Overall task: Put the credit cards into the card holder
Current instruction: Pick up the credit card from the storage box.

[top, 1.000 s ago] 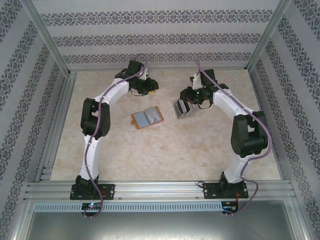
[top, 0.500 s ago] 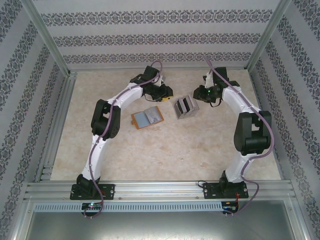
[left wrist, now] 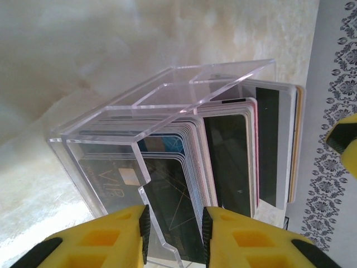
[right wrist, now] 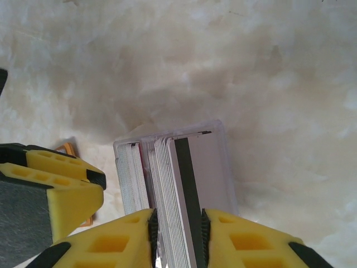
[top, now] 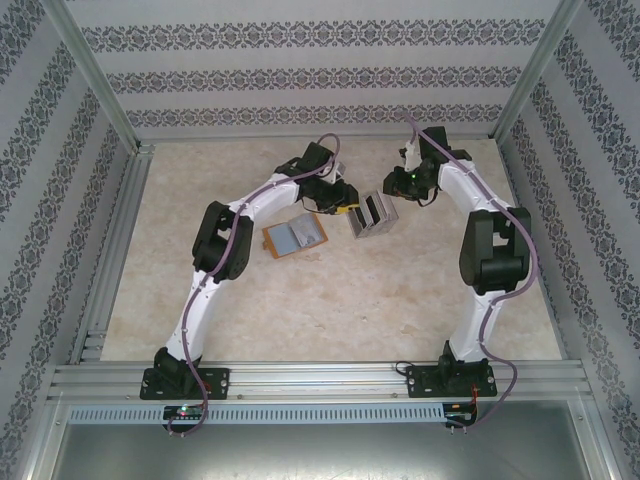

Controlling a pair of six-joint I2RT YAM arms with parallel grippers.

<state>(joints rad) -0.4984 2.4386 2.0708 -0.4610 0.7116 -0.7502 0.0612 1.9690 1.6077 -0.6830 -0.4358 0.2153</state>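
Two grippers meet at one clear box, where the credit cards stand on edge in a tight row. The left gripper has its yellow fingers just short of the box's back-left edge, with nothing between them. The right gripper hovers clear of the cards, behind and right of the box, and the gap between its fingers is empty. Both pairs of fingers are narrowed to about a bundle's thickness, but neither one squeezes the cards or flanks them. No card stands raised above the row.

The step in hand, as I judge it, is the pick: getting cards out of the box. The card holder lies open and flat on the left gripper's near-left side, apart from the box, with its grey-blue inside facing up.

The next move calls for parting a card or two from a closely packed stack. One hand should steady the light box while the other draws straight up along the cards' plane. The cards then go across to the holder, which will likely need pinning as they slide in.

The tabletop is pale, marbled beige, smooth and bare beyond these things. Walls papered in white with dark floral bands close it in on three sides, and aluminium rails run along the near edge.
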